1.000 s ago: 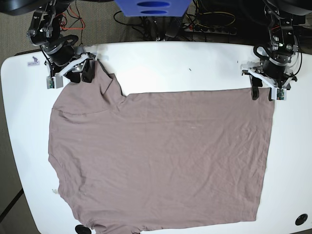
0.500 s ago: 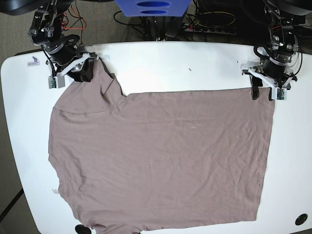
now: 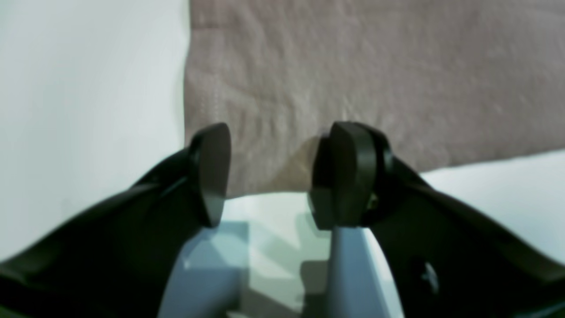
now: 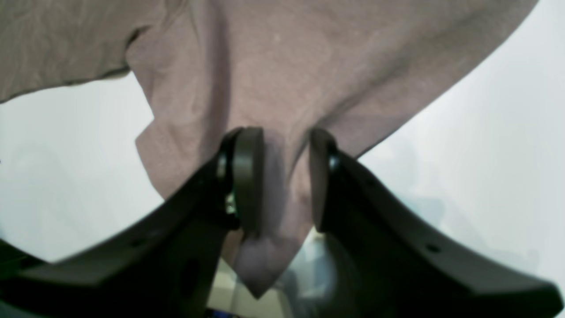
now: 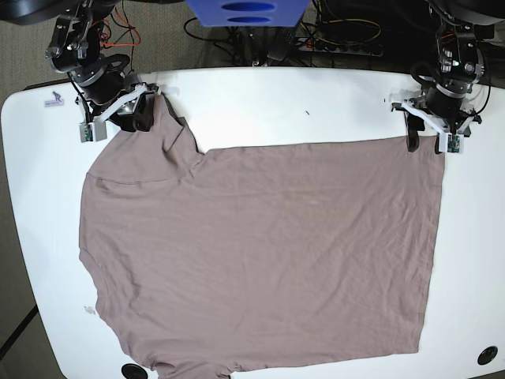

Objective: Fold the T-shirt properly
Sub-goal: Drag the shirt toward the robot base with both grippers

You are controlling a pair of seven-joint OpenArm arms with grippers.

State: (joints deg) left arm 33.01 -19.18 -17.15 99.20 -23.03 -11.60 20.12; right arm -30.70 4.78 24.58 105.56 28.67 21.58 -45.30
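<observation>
The T-shirt (image 5: 260,253) lies spread flat across the white bench (image 5: 276,103), no fold made yet, so nearly all the work is left. At 10 o'clock the right pincer (image 4: 278,176) is clamped on a sleeve tip; at 2 o'clock the left pincer (image 3: 269,176) stands apart at the hem corner, gripping nothing

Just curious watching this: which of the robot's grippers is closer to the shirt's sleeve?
Right. The right gripper has its jaws around the T-shirt sleeve tip, while the left gripper sits at the far hem corner.
</observation>
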